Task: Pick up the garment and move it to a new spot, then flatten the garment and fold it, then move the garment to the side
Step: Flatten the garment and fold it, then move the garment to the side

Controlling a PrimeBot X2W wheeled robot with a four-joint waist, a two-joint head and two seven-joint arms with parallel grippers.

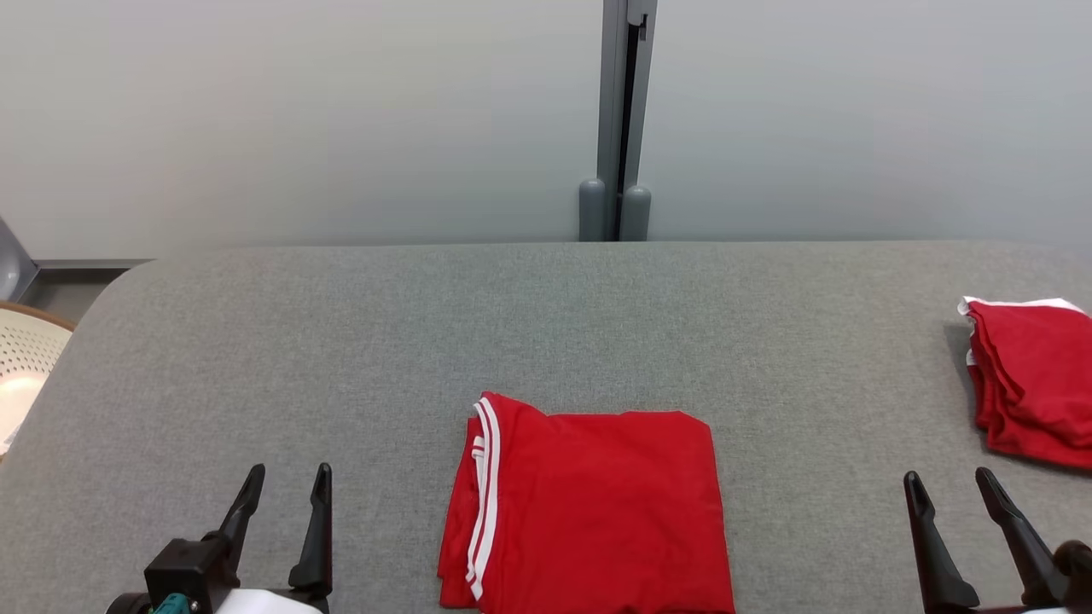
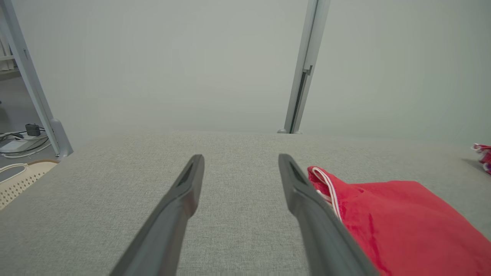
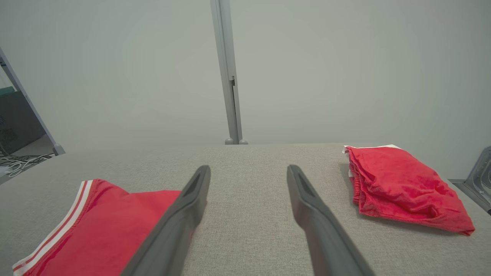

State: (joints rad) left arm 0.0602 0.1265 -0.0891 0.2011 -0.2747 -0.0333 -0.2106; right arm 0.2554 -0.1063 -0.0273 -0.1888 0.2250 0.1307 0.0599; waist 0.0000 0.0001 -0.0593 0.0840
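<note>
A red garment (image 1: 589, 512) with white stripes along its left edge lies folded into a rectangle at the near middle of the grey table (image 1: 546, 324). It also shows in the left wrist view as the garment (image 2: 406, 226) on the right, and in the right wrist view as the garment (image 3: 96, 222) at the lower left. My left gripper (image 1: 286, 482) stands open at the lower left, apart from the cloth, nothing between its fingers. My right gripper (image 1: 951, 482) stands open at the lower right, likewise apart from it. Both sets of fingers hover over bare table, the left gripper (image 2: 241, 161) and the right gripper (image 3: 249, 170).
A stack of folded red clothes (image 1: 1032, 384) lies at the table's right edge, also seen as the stack (image 3: 402, 188). A perforated cream basket (image 1: 21, 367) sits beyond the table's left end. A grey post (image 1: 618, 119) stands behind the far edge against a pale wall.
</note>
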